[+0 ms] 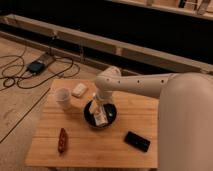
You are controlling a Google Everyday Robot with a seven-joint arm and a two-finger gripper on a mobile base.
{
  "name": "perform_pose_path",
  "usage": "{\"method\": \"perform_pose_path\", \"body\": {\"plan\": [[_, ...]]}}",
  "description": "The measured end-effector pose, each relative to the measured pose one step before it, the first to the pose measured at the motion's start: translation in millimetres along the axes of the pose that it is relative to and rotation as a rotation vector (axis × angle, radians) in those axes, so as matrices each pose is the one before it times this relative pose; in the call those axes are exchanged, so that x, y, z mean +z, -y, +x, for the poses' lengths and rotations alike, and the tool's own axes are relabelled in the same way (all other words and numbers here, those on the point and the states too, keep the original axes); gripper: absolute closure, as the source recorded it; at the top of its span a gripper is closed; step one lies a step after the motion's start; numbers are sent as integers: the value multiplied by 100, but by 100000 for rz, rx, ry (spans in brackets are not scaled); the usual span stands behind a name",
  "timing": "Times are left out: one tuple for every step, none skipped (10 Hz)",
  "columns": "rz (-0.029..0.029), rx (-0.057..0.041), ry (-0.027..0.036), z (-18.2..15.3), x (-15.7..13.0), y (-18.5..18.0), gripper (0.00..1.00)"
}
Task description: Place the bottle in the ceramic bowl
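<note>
The dark blue-black ceramic bowl (90, 118) sits at the middle of the wooden table (75, 150). The cream-white bottle (101, 118) lies inside the bowl, its length pointing toward the front. My gripper (97, 105) hangs from the white arm (140, 85) directly over the bowl, just above the bottle's far end. I cannot make out whether it touches the bottle.
A translucent white cup (63, 98) stands left of the bowl. A small white block (79, 90) lies behind it. A reddish-brown object (62, 140) lies at the front left, a black flat device (136, 141) at the front right. Cables and a box (36, 66) lie on the floor at left.
</note>
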Motion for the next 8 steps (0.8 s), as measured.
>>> {"method": "perform_pose_path", "body": {"plan": [[-879, -597, -868, -3, -939, -110, 20], [-817, -358, -1051, -70, -1183, -161, 20], [-496, -55, -442, -215, -921, -192, 20], [-162, -104, -199, -221, -731, -45, 20], [171, -238, -79, -373, -922, 140, 20], [886, -217, -74, -389, -674, 329, 20], [2381, 109, -268, -325, -311, 580, 20], [307, 98, -245, -129, -100, -61, 20]]}}
